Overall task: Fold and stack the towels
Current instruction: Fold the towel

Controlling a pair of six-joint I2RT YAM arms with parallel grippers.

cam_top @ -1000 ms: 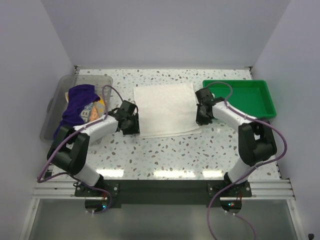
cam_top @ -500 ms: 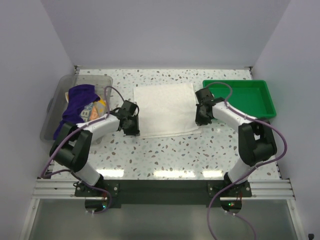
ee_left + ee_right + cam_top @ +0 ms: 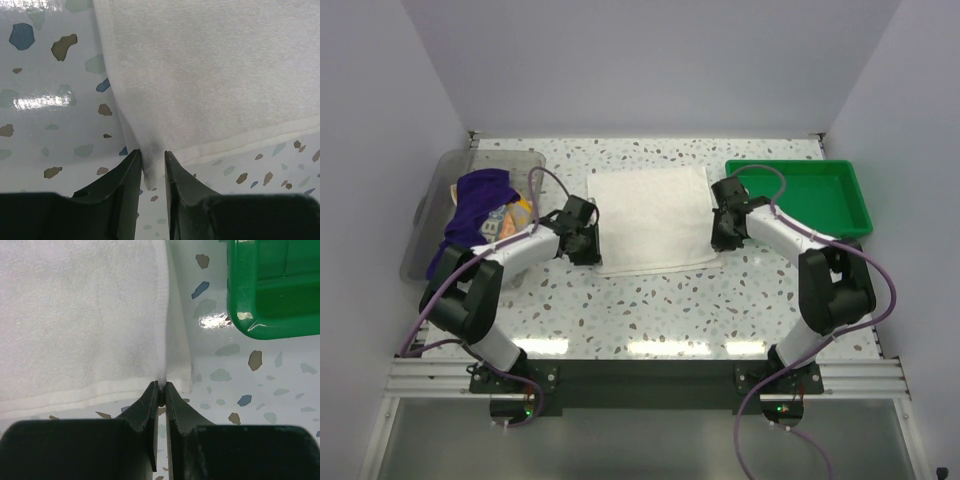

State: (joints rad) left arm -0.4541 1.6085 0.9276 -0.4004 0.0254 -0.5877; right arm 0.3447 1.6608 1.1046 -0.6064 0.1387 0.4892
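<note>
Towel lies on speckled table between pale walls

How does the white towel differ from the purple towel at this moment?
The white towel lies spread flat on the table; the purple towel sits bunched in the clear bin. The left gripper is closing on one of the white towel's near corners and the right gripper pinches the other; no gripper holds the purple towel. Both are soft cloths.

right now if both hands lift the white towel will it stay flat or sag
Probably floppy: the white towel puckers where the right hand pinches its corner, so the middle would likely sag. Likely light: the right hand holds it by a thin edge. Its nubby weave suggests little slipping.
</note>
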